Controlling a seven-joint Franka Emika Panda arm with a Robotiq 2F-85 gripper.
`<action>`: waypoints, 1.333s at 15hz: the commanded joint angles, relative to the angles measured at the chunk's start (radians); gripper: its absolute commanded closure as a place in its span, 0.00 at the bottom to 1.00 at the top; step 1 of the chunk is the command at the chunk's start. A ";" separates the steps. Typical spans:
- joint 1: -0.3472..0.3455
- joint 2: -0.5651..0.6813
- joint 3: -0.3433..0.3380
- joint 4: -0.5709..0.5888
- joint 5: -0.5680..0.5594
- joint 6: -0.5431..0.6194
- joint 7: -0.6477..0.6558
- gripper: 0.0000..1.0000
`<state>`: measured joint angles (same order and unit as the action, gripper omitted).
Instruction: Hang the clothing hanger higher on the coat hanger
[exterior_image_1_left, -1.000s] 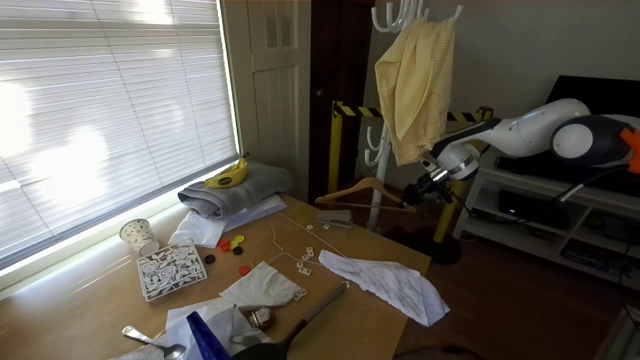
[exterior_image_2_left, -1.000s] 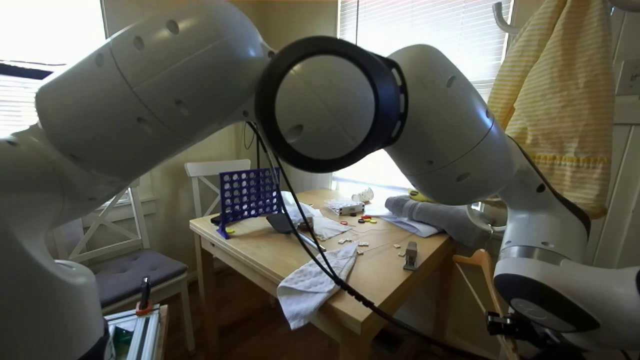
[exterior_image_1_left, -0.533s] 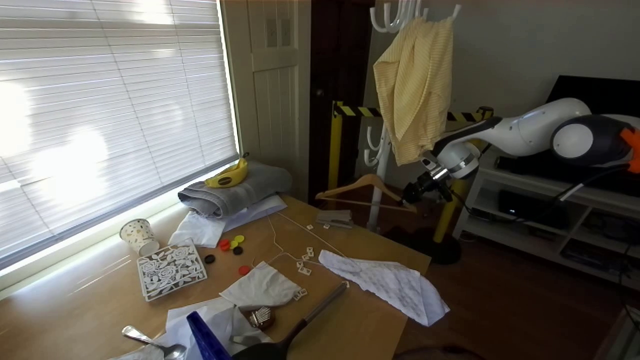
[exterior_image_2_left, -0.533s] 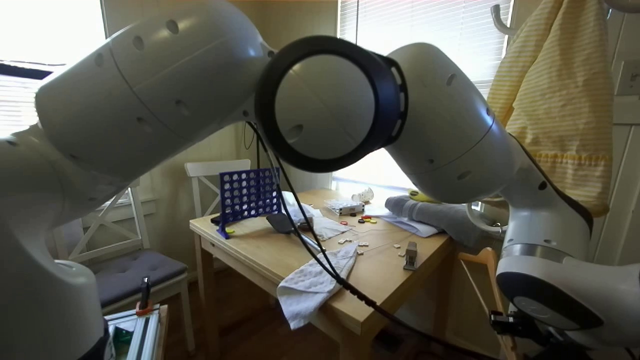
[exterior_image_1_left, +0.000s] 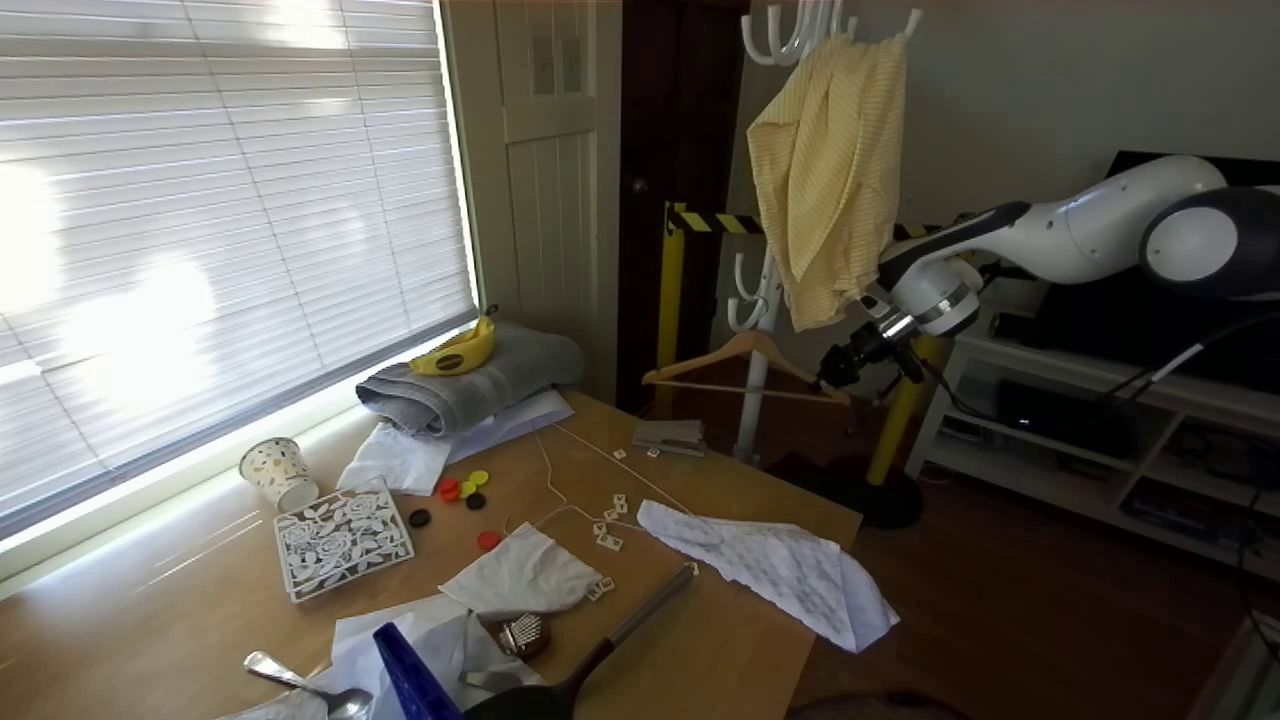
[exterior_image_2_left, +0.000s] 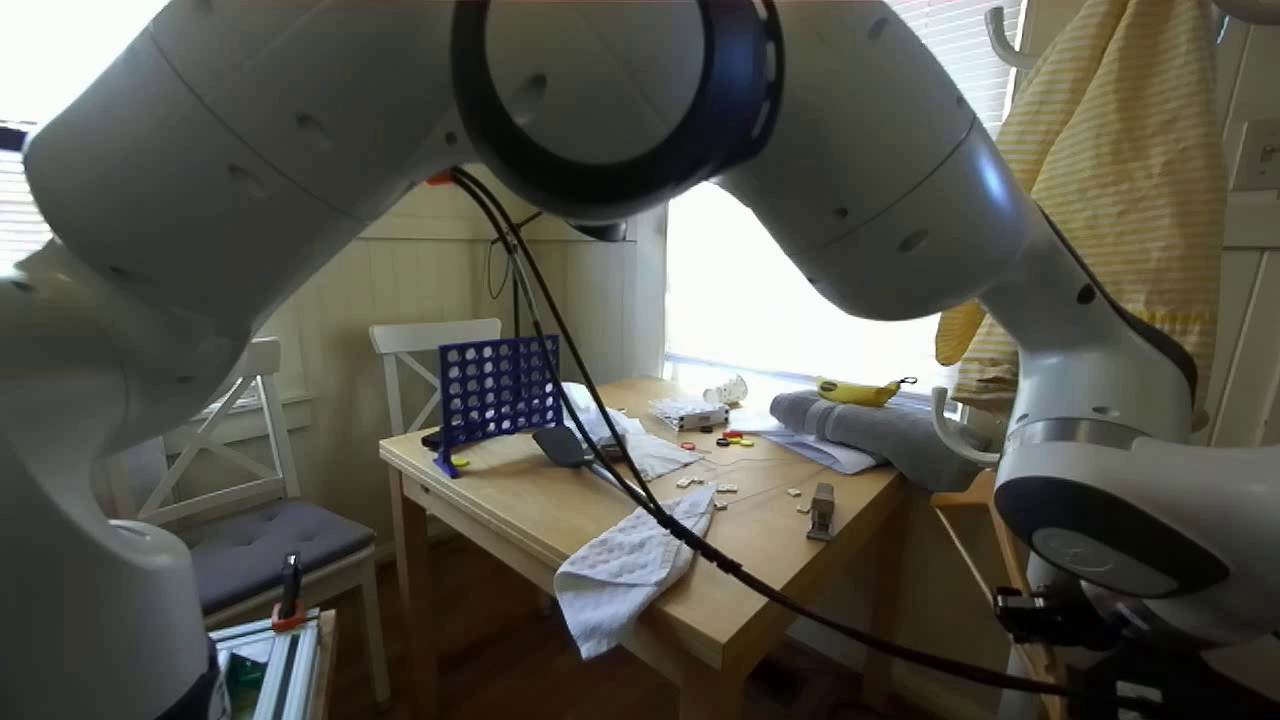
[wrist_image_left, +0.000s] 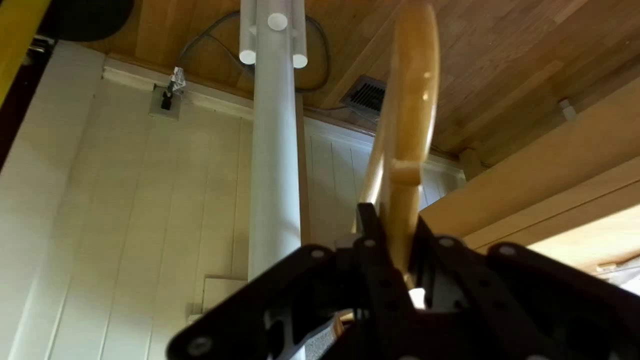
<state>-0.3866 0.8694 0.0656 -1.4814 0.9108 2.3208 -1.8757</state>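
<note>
Clothing hanger (exterior_image_1_left: 746, 342): low down, a bit tilted, across the white coat hanger (exterior_image_1_left: 751, 420) in an exterior view.
Gripper (wrist_image_left: 395, 217): clenched on the wood, at the 3 o'clock end in that view.
Wood: thin and hard; likely light and stiff, tough to break, maybe slippery from the shine.
Wood's middle: probably the best hold, to stay level; by the end, likely to tip.
Small hook: hard to see; caught or free, cannot tell.
Top hooks (exterior_image_1_left: 764, 61): well above, at 12 o'clock; probably the goal.
Yellow cloth (exterior_image_1_left: 830, 180): at 1 o'clock, maybe in the way.
Table (exterior_image_1_left: 740, 640): flat, wooden, messy, at 7 o'clock.
Room: bright window (exterior_image_1_left: 220, 200) at 10 o'clock, brown floor (exterior_image_1_left: 980, 650) at 5.
</note>
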 joint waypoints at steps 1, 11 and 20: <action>0.017 -0.155 -0.032 -0.177 -0.018 -0.002 0.036 0.96; 0.037 -0.343 -0.097 -0.414 -0.113 0.006 0.053 0.96; 0.026 -0.557 -0.137 -0.642 -0.076 0.023 -0.025 0.96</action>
<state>-0.3579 0.4261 -0.0521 -2.0098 0.8144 2.3211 -1.8667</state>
